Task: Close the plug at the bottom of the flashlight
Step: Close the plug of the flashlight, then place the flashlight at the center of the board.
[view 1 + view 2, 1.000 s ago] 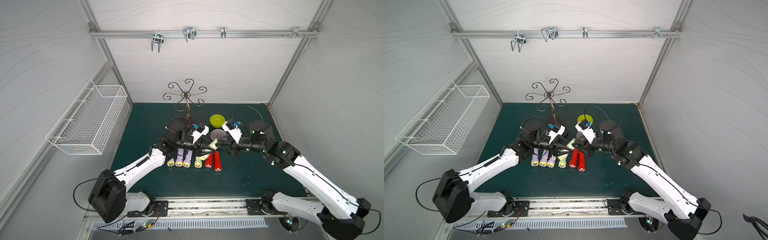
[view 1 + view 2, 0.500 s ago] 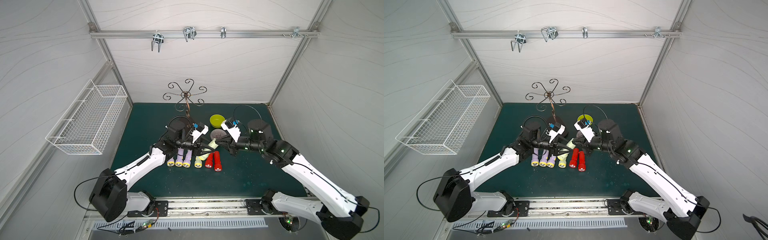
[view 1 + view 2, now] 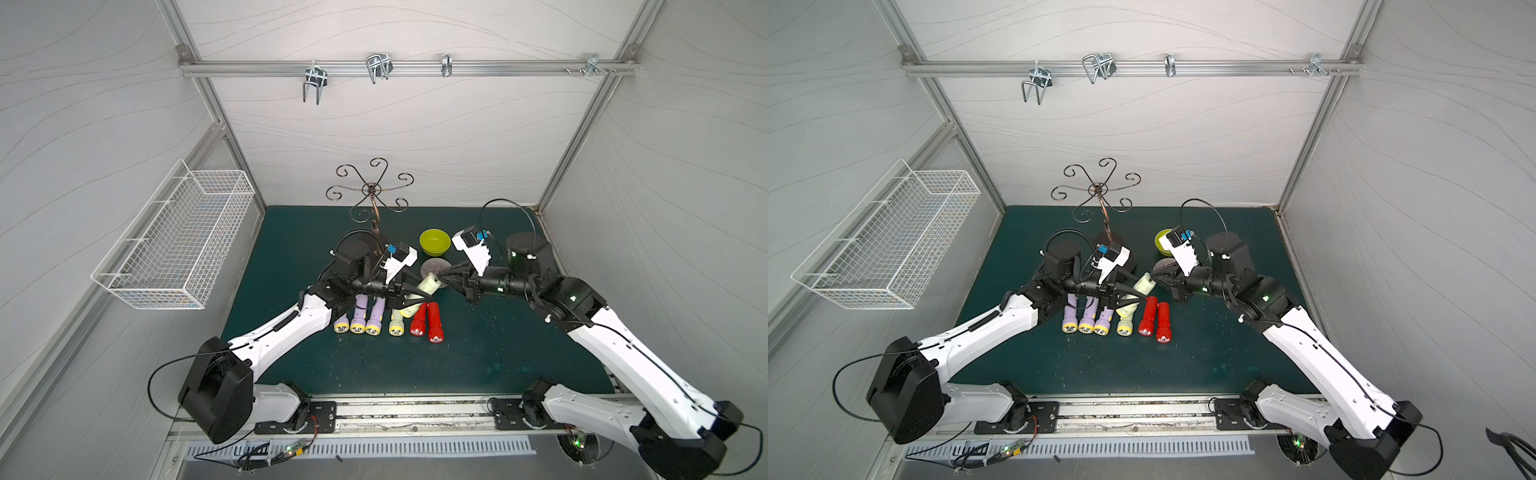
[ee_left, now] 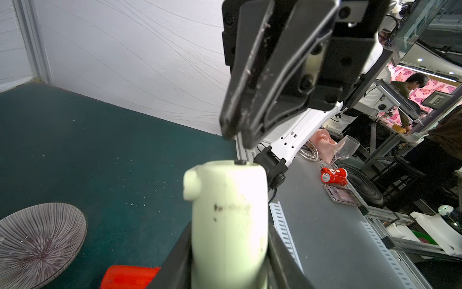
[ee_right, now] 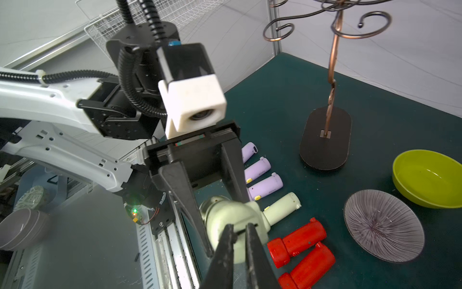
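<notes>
My left gripper [image 3: 415,298] [image 3: 1133,297] [image 4: 230,250] is shut on a pale green flashlight [image 3: 424,286] [image 3: 1143,286] [image 4: 228,212]. It holds the flashlight above the mat, bottom end turned toward the right arm. A small dark plug [image 4: 240,162] sits at the rim of that end. My right gripper [image 3: 436,274] [image 3: 1152,274] [image 5: 240,229] hovers just off this end with its tips a short gap away from it. Its jaws are drawn together to a thin slit and hold nothing. In the right wrist view the flashlight's end face [image 5: 230,215] lies behind my fingertips.
On the green mat lie three purple flashlights [image 3: 357,316], a pale one [image 3: 395,324] and two red ones [image 3: 427,322] in a row. A striped plate [image 3: 434,266], a green bowl [image 3: 434,242] and a metal hook stand [image 3: 372,195] sit behind. A wire basket [image 3: 178,241] hangs on the left wall.
My right gripper's jaws have narrowed and its tips have drawn back from the flashlight's bottom end. The left arm holds the flashlight as before.
</notes>
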Robot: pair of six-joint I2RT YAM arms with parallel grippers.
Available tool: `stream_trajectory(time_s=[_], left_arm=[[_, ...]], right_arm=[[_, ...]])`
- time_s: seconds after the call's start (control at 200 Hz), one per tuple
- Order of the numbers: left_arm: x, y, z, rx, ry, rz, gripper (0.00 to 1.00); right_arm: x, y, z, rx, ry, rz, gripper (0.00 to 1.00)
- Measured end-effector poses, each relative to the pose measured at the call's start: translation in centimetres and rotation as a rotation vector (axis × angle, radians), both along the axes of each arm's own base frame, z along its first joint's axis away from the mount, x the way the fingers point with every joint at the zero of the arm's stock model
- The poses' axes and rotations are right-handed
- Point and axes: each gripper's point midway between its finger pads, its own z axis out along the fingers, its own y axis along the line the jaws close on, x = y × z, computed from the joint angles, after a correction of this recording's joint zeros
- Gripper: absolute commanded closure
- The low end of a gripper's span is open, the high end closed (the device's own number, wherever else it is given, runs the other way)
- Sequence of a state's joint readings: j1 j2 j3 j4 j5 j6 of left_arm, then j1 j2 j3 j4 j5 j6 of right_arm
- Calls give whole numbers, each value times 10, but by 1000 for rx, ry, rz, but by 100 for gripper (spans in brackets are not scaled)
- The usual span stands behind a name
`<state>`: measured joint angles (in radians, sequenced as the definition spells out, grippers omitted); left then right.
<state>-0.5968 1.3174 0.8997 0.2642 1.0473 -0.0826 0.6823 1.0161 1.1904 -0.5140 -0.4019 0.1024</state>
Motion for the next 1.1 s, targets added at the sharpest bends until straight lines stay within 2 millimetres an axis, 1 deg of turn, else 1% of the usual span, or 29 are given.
stream_trajectory(time_s=[0.035, 0.1, 0.16, 0.25, 0.335, 0.425, 0.525, 0.6, 0.67, 0.75, 0.881, 0.991, 1.101], left_arm=[[2, 0, 1, 0, 2, 11, 100], [9, -1, 2, 5, 13, 51, 100], [18, -2, 1, 12, 34, 102, 100], [39, -2, 0, 20, 85, 215, 100], [61, 0, -2, 18, 138, 337, 100], [80, 3, -3, 3, 200, 446, 100], [98, 9, 1, -36, 281, 565, 100], [107, 13, 5, -70, 320, 622, 100], [112, 13, 9, -103, 357, 654, 100], [112, 8, 10, -128, 391, 669, 100], [100, -9, 7, -128, 426, 656, 100], [91, -19, 7, -127, 440, 640, 100], [90, -20, 6, -128, 445, 653, 100]], right_arm=[[1, -3, 1, 8, 5, -14, 78], [1, -9, 2, 23, 16, -34, 59], [0, -15, 2, 36, 20, -46, 45], [-2, -20, -1, 56, 50, -57, 33], [-1, -20, -7, 71, 98, -68, 27], [1, -20, -23, 71, 159, -87, 25], [4, -20, -50, 73, 247, -124, 25], [5, -20, -69, 74, 320, -155, 26], [6, -18, -79, 76, 372, -176, 27], [9, -11, -83, 75, 390, -193, 25], [10, 2, -88, 55, 399, -204, 19], [17, 6, -87, 58, 394, -228, 19], [26, 9, -83, 66, 382, -250, 20]])
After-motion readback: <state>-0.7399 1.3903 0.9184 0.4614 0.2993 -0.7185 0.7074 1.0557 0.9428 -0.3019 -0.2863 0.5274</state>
